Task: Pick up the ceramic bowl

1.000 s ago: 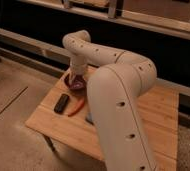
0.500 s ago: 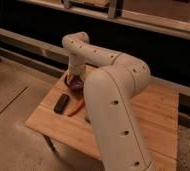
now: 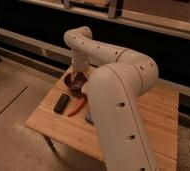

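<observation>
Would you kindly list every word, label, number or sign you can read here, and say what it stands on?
None: no readable text shows on the ceramic bowl, the black object, the orange tool, the wooden table or the white arm.
The gripper is above the ceramic bowl, at the table's far edge.

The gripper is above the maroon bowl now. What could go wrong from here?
The open gripper is above the ceramic bowl, which sits near the far edge of the table: a nudge could push it off. The black object and orange object lie close beside it and could be knocked.
</observation>
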Available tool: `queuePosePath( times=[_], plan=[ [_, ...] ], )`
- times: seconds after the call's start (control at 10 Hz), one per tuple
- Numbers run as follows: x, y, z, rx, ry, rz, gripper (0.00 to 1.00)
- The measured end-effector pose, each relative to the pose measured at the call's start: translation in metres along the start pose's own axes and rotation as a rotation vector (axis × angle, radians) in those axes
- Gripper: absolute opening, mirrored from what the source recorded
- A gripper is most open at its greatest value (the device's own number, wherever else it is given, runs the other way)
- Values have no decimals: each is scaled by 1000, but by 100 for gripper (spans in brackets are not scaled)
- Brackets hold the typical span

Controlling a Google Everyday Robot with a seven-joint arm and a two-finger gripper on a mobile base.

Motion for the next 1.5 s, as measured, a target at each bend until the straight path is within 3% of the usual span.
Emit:
queuePosePath(
  times=[0.4,0.9,1.3,1.5],
  plan=[
    [15,-15,3,8,8,37,65],
    [41,-19,15,-42,32,87,65],
    [47,-10,17,-59,36,76,65],
    [42,-16,6,-49,19,80,65]
  ],
)
